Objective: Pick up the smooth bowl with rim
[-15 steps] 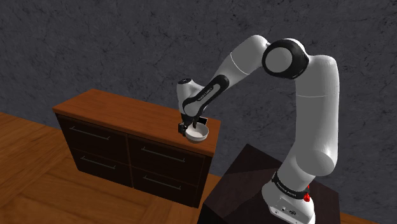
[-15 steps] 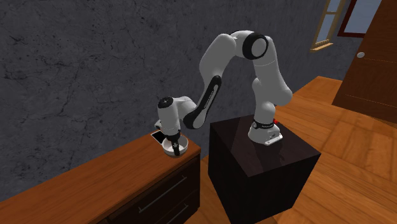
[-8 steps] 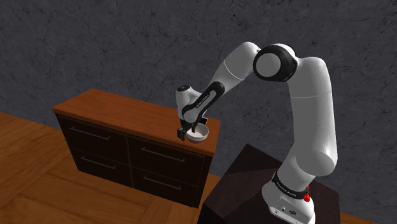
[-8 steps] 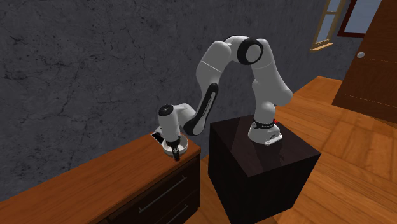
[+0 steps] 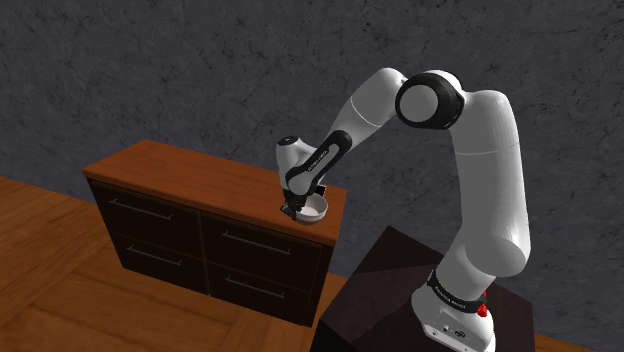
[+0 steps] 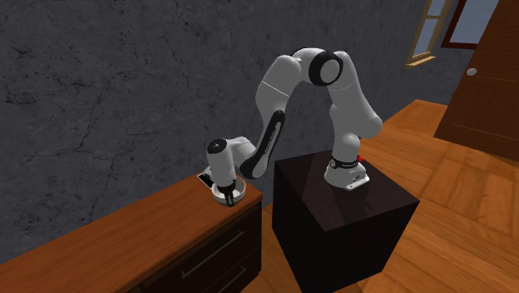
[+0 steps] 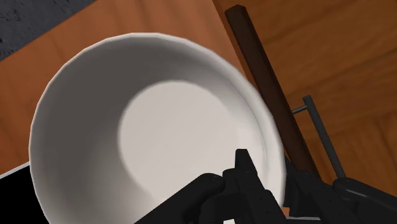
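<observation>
Wooden dresser top [image 5: 200, 175] | arm [image 5: 480, 150] bent down | gripper [image 7: 270, 170] pinching white bowl [image 7: 159, 127] rim

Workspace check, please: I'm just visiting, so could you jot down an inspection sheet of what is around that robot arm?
Surface: wooden dresser top, drawers below.
Job's things: white bowl, upright near the dresser's end beside the stand.
Clutter: flat black thing beside the bowl.
Grippers: black gripper at the bowl's rim.
Cables: nothing seen.
Surroundings: grey wall, wooden floor.
</observation>
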